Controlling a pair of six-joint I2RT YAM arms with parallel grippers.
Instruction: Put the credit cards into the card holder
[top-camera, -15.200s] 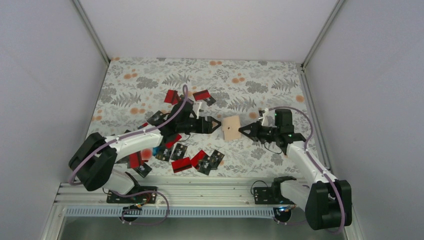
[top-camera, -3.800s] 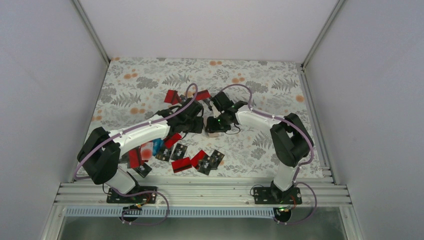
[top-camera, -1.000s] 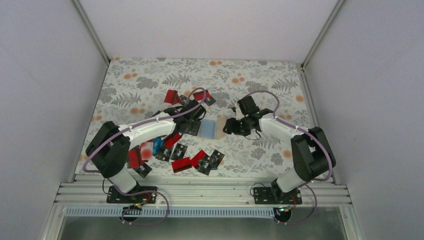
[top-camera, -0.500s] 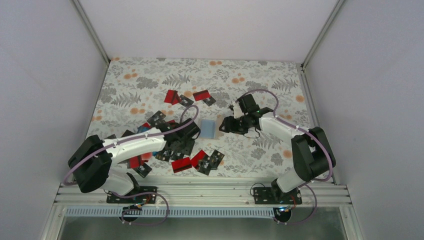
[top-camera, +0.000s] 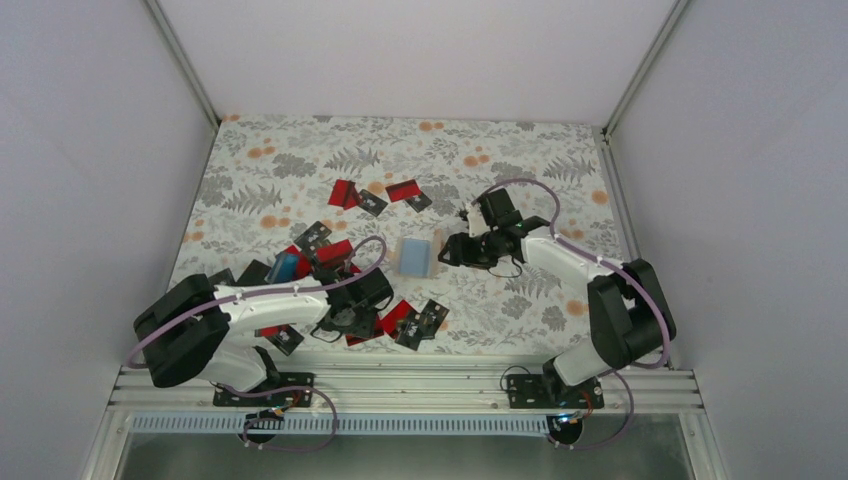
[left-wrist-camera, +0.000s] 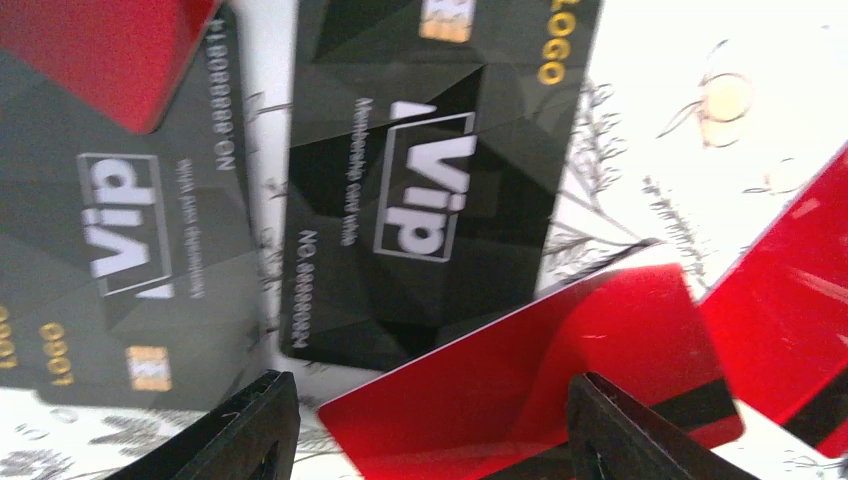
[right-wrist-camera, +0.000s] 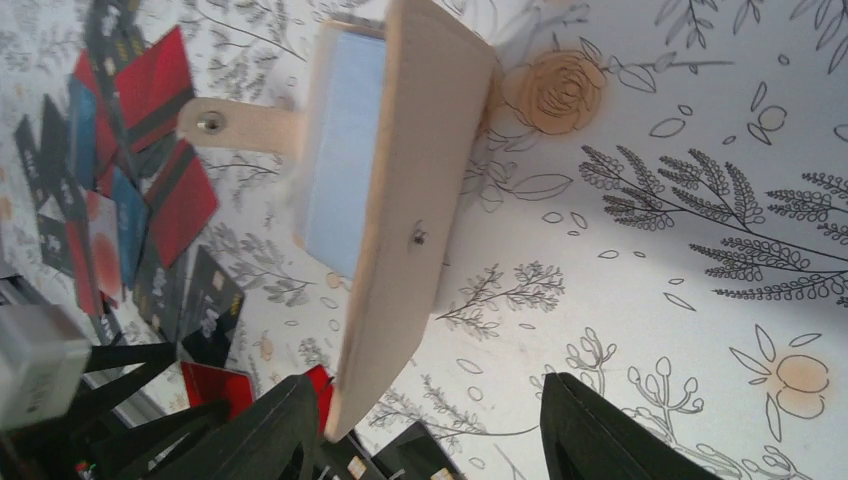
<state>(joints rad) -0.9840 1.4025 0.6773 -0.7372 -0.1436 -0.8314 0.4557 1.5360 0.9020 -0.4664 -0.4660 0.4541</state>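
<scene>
Cards (top-camera: 432, 316), red, black and a few blue, lie flat and partly overlapping on the left half of the bench (top-camera: 300, 160), with a small group farther back. No card shows in the holder (top-camera: 417, 256), which rests open near the middle with its grey-blue pockets upward. Left end effector (left-wrist-camera: 430, 390): jaws wide and empty, hovering close over the near cluster and straddling a red card (left-wrist-camera: 540, 380) that lies across the corner of a black card (left-wrist-camera: 430, 190). Right end effector (right-wrist-camera: 430, 390): jaws apart, with the near end of the holder's tan flap between them; the flap stands tilted up, close to one finger with a clear gap to the other, so it is not clamped, and whether that finger touches it cannot be told. Cards of this kind are judged light, stiff, thin and slick, so one lying flat offers little to pinch. The likeliest purchase is a raised edge where one card overlaps another, taken across the narrow width near one end so that the far end is free to enter a pocket. The holder looks soft and would probably slide or fold unless braced at the flap edge, clear of the pocket mouths.
</scene>
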